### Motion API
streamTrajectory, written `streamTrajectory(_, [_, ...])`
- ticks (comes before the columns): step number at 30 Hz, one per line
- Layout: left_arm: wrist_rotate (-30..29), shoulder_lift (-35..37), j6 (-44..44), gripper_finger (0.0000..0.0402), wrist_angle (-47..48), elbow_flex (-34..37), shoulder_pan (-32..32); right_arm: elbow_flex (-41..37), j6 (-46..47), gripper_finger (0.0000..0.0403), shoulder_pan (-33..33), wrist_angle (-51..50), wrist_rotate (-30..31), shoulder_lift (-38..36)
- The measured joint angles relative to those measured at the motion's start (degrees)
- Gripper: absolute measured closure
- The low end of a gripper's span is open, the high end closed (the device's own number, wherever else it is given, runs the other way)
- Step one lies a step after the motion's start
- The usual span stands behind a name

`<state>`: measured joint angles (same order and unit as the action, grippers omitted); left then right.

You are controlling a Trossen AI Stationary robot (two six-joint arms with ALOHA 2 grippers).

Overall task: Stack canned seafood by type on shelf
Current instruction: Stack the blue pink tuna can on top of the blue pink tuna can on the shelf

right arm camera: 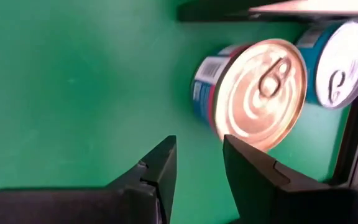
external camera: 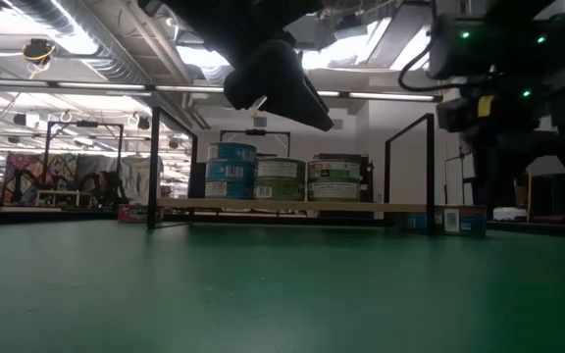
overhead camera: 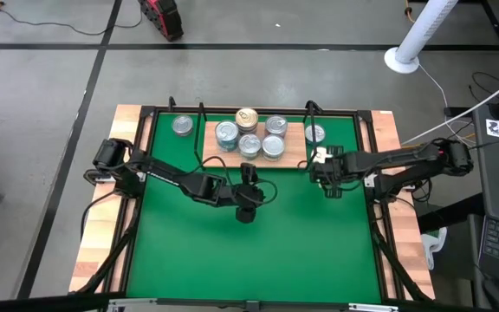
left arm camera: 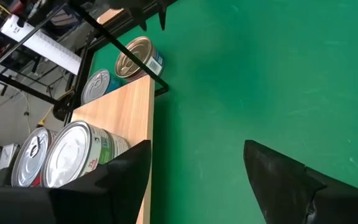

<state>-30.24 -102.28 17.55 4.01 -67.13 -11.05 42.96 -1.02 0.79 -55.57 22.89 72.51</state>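
Note:
The shelf (overhead camera: 294,149) is a light wooden board at the far side of the green mat, bearing several cans of canned seafood (overhead camera: 248,137), one gold-lidded on top. Another silver can (overhead camera: 183,126) stands on the mat left of the board. A gold-lidded, blue-labelled can (right arm camera: 260,93) and a silver-lidded one (right arm camera: 340,62) stand on their bases on the mat off the board's right end. My right gripper (right arm camera: 199,146) hovers open just short of the gold can, nothing between its fingers. My left gripper (left arm camera: 194,155) is open over the mat in front of the shelf.
Thin black wire posts (external camera: 153,167) rise at the shelf's ends. A black frame and wooden slats (overhead camera: 111,217) border the mat. The near half of the green mat (overhead camera: 258,260) is bare. Cables run along both sides.

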Motion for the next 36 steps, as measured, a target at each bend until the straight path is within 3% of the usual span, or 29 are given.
streamTrajectory(8, [-0.02, 0.00, -0.27, 0.0149, 0.02, 0.00, 0.11, -0.41, -4.45, 0.0272, 4.97, 3.69, -0.37, 0.00])
streamTrajectory(13, [-0.02, 0.00, -1.19, 0.0149, 0.02, 0.00, 0.11, -0.41, -6.86, 0.0272, 8.09, 3.71, -5.23, 0.00])
streamTrajectory(20, [-0.01, 0.00, -1.10, 0.0149, 0.02, 0.00, 0.11, -0.41, -8.67, 0.0272, 11.26, 6.23, -6.49, 0.00])
streamTrajectory(36, [0.00, 0.00, -1.11, 0.0149, 0.06, -0.02, 0.11, -0.41, -9.78, 0.0272, 11.66, 2.70, -7.05, 1.99])
